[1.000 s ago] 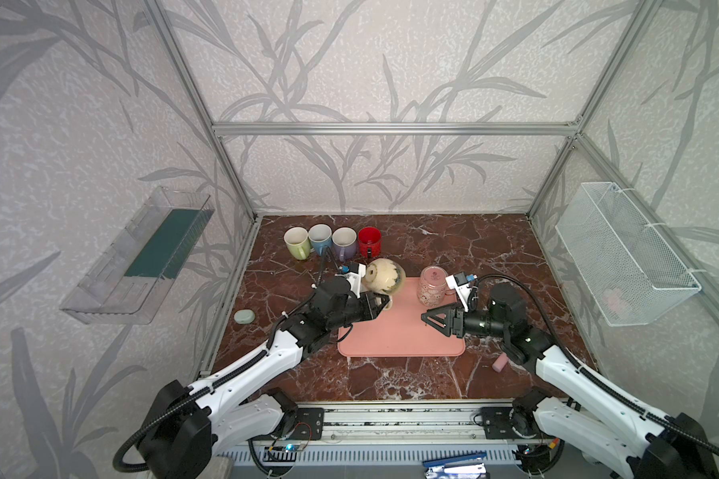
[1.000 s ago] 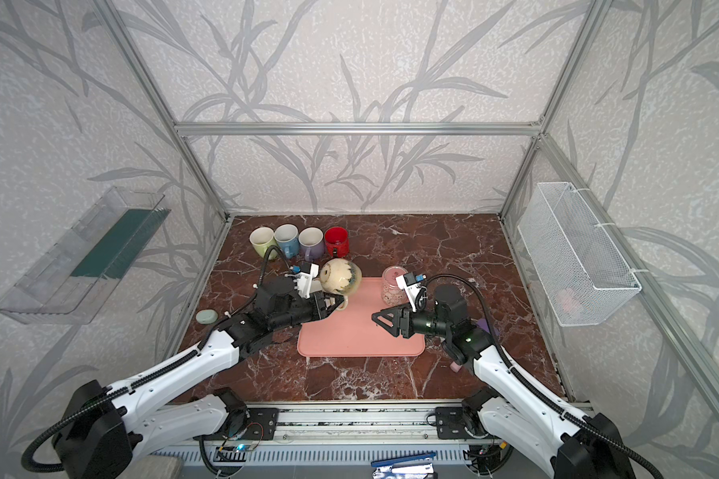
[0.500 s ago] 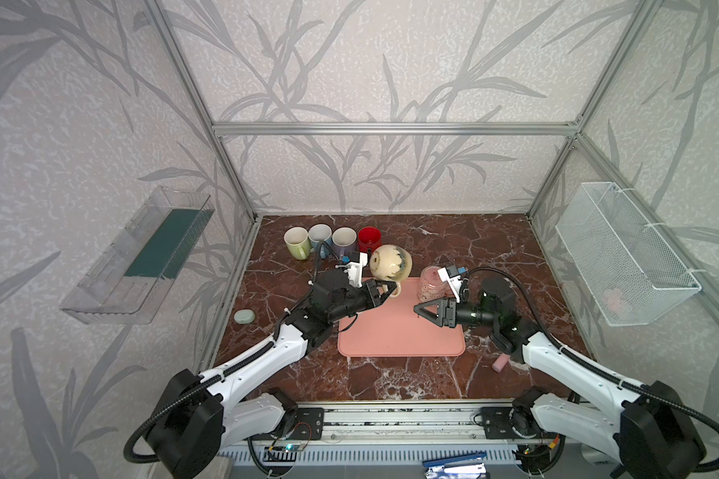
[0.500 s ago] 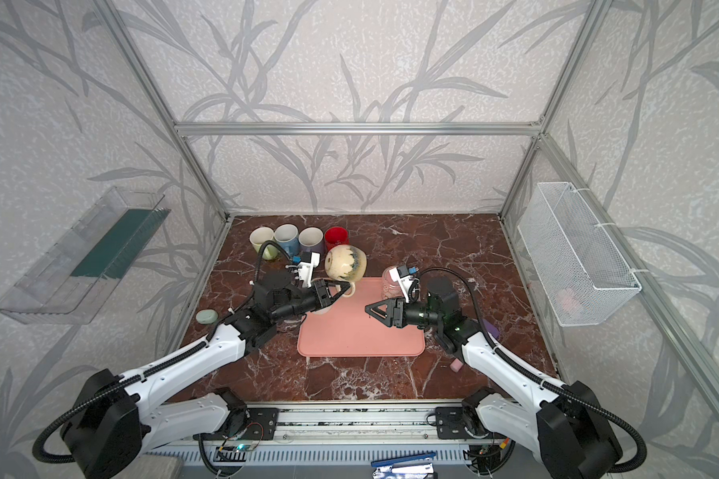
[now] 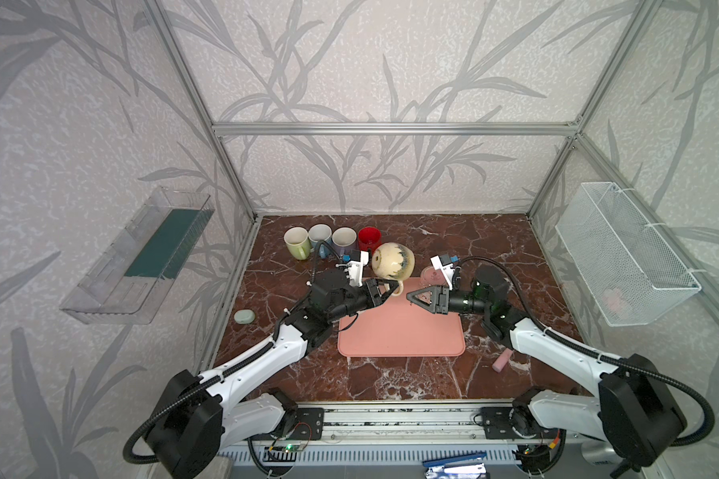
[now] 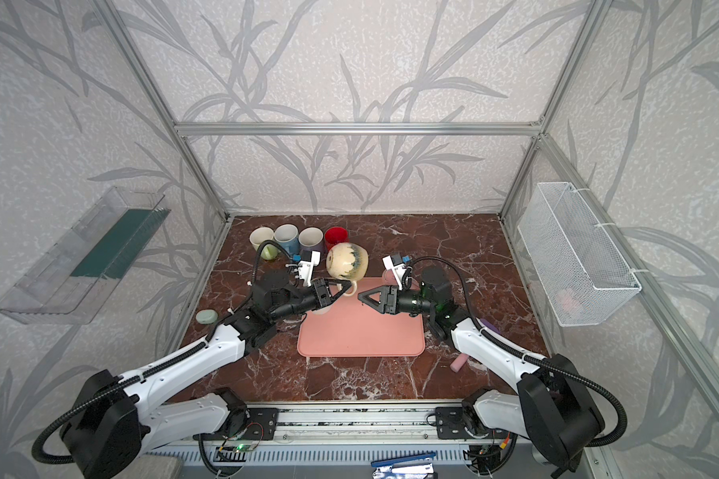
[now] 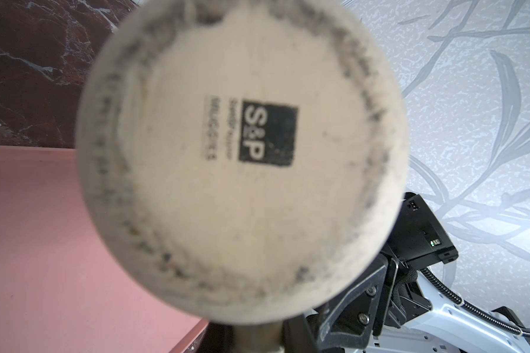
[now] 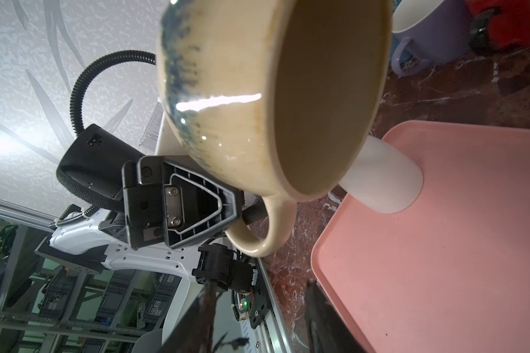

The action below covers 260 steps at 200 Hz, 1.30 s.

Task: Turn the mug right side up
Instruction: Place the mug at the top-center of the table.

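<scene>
Mug [image 5: 392,260] is hanging mid-frame, sideways, left gripper [image 5: 384,287] pinching its handle [image 5: 395,286]; right gripper [image 5: 411,295] is hovering spread, empty. Roughly halfway: upright turn and set-down remaining.

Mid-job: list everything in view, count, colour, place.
cream mug: 1, cream with blue-green streaks, held sideways near tray's far left
upright mugs: 4, green, blue, lavender, red, back left row
tray: 1, pink, centre
white cup: 1, white, tray corner
pink cup: 1, pink, tray's far right
oval case: 1, pale green, table left
block: 1, pink, front right
shelf: 1, clear, left wall
basket: 1, white, right wall
left hand: black, shut on cream mug's handle
right hand: black, open, empty
</scene>
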Tool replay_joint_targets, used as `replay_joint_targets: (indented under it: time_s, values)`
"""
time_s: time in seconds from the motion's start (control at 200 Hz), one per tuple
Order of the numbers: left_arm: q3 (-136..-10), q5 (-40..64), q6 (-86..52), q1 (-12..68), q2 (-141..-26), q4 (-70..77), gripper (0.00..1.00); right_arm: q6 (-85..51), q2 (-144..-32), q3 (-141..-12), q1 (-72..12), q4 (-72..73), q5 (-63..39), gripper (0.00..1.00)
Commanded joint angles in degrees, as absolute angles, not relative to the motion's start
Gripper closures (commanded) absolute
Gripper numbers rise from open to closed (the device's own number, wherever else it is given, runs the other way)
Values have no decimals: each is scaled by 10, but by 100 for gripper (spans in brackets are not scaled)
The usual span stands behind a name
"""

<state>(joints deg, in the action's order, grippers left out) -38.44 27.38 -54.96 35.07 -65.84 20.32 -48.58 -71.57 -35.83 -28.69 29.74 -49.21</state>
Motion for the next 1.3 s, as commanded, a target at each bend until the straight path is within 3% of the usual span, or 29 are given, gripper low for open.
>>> replay_joint_targets:
  time_s: [0.0, 0.17, 0.365, 0.745, 1.295]
  values:
    - [-423, 292, -544, 346, -642, 300, 100, -492, -725, -388, -284, 328, -509, 55]
    - [-426, 299, -550, 342, -651, 315, 100, -501, -744, -400, -284, 341, -512, 59]
    - [-432, 304, -552, 340, -651, 321, 100, -506, -765, -404, -283, 352, -510, 54]
    - [-410, 311, -568, 340, -666, 372, 100, -533, -795, -421, -284, 397, -517, 54]
    - [-374, 319, -595, 340, -668, 434, 100, -583, -853, -443, -283, 486, -512, 61]
